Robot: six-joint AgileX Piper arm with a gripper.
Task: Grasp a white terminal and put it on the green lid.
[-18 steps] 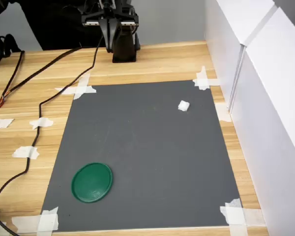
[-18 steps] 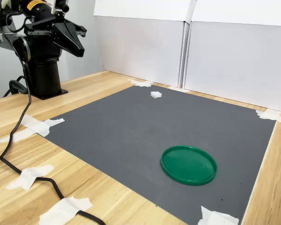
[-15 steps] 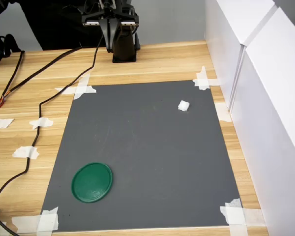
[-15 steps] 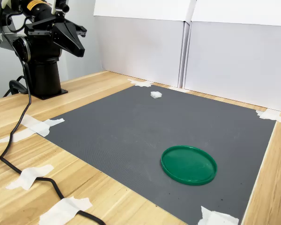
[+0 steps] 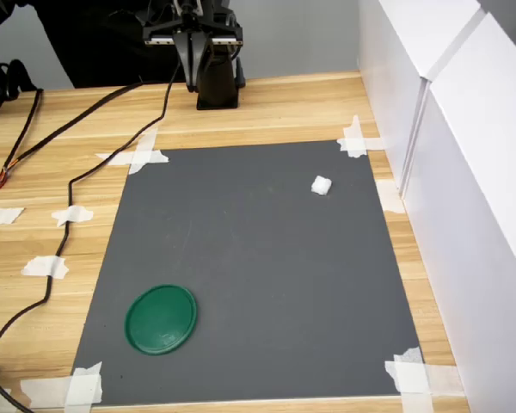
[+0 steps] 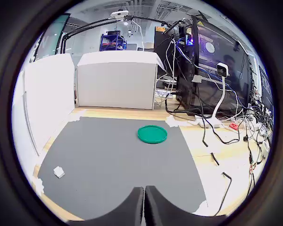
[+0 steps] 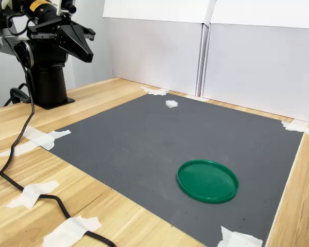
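green lid [image 6: 152,134] w/ monitors behind

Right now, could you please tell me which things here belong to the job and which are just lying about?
Job: white terminal, green lid, gripper.
Lying about: grey mat, tape strips, black cables, white panels.

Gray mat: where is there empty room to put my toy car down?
Most of the gray mat is bare: the whole middle, between the white terminal near the white wall and the green lid at the opposite corner. The wood on the first exterior view's left is crowded with cables and tape strips.
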